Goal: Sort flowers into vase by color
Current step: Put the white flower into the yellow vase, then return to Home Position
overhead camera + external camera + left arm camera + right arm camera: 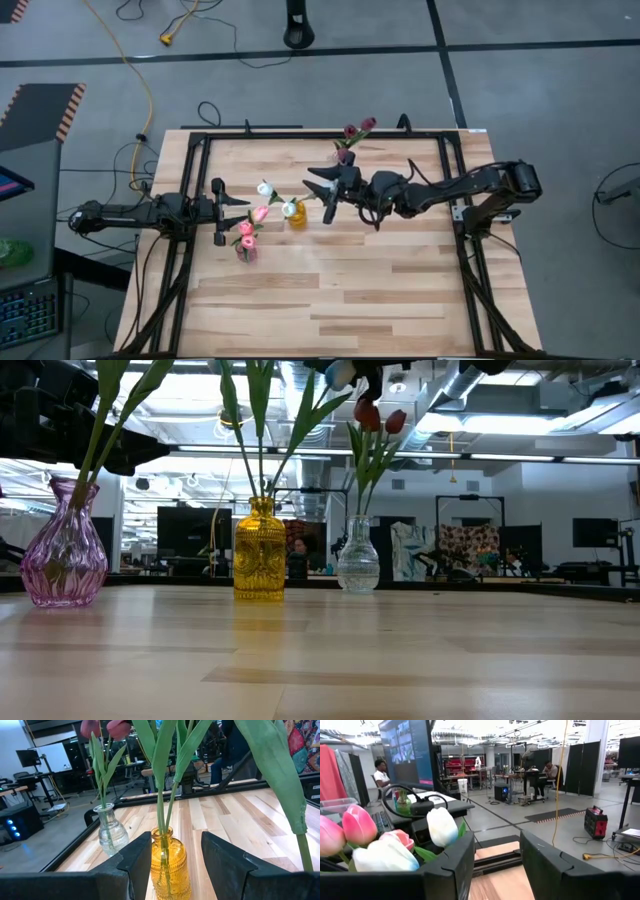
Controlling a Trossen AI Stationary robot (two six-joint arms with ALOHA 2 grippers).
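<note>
Your flowers already stand upright in three vases on the worktop [330,290]: pink tulips [247,230] in the purple vase [64,544], white tulips [266,189] in the amber vase [259,550], dark red tulips [358,128] in the clear vase [357,556]. The right gripper [322,190] hovers just beside the amber vase — jaws part open, empty. The left gripper [224,209] is nearest the purple vase, jaws also part open and holding nothing. No readable writing or brand shows.

Bright overhead ceiling lights, soft shadows, near tulips blurred.
</note>
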